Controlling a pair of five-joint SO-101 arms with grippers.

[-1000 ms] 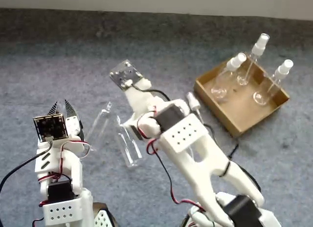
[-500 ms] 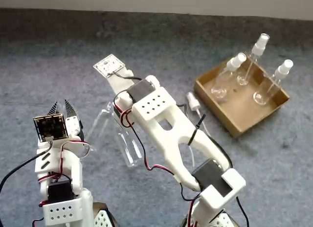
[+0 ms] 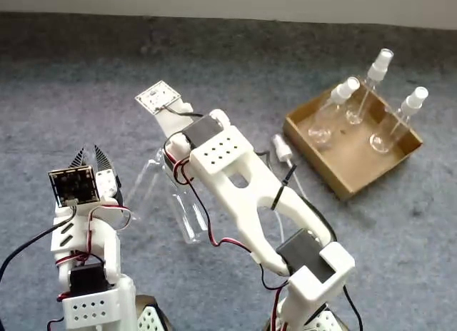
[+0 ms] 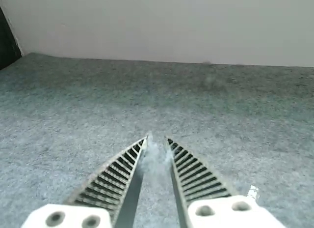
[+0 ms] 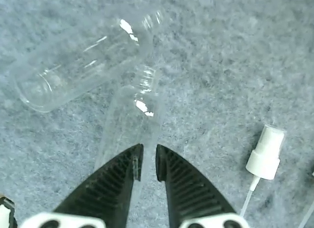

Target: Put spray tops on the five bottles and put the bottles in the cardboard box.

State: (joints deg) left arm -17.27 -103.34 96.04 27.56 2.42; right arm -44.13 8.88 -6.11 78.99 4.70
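glossy clear plastic bottles (image 5: 73, 71) on rough fuzzy carpet (image 3: 71, 74); matt cardboard box (image 3: 350, 153).

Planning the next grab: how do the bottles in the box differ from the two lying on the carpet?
The box bottles stand tops-up in the cardboard box; the loose bottles lie flat on the carpet. The box bottles wear white spray tops; the loose bottles have bare, open necks. Both sets are clear.

Narrowly parted jaws hang above a lying clear bottle (image 5: 128, 121), with a second bottle (image 5: 78, 66) and a spray top (image 5: 265, 153) nearby.
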